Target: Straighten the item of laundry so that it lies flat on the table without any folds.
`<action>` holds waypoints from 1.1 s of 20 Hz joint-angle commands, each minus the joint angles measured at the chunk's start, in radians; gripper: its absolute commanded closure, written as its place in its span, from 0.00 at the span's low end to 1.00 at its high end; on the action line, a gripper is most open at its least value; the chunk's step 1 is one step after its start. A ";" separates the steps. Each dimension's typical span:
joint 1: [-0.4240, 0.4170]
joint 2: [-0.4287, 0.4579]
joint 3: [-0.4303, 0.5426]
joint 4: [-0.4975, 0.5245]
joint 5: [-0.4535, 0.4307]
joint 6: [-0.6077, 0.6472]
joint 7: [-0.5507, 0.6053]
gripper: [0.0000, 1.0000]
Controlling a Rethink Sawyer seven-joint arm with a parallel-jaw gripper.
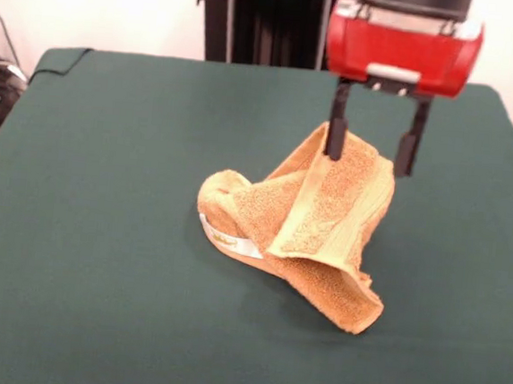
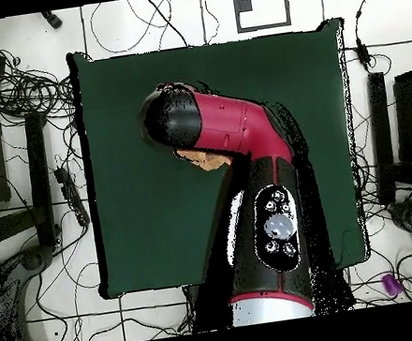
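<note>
Gripper (image 1: 373,155) hangs well above the table (image 1: 100,232), fingers spread wide; one finger (image 1: 336,132) only overlaps the raised top edge of the towel (image 1: 302,236) in the front view, the other (image 1: 411,143) stands clear beside it, gripping nothing as far as I can see. Towel sits below the gripper and reaches away from the front camera, near the table's middle, bunched and folded. I read its long axis as slanting from the label end toward the near corner. Overhead, my arm (image 2: 249,181) hides nearly all of it.
</note>
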 commanded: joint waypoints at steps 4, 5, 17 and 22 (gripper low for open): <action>0.019 0.027 0.059 0.182 0.073 0.085 0.262 0.00; 0.010 0.024 0.075 0.196 0.074 0.063 0.239 0.00; -0.085 0.049 0.149 0.223 0.023 -0.063 0.110 0.00; -0.089 0.061 0.148 0.197 0.009 -0.056 0.110 0.00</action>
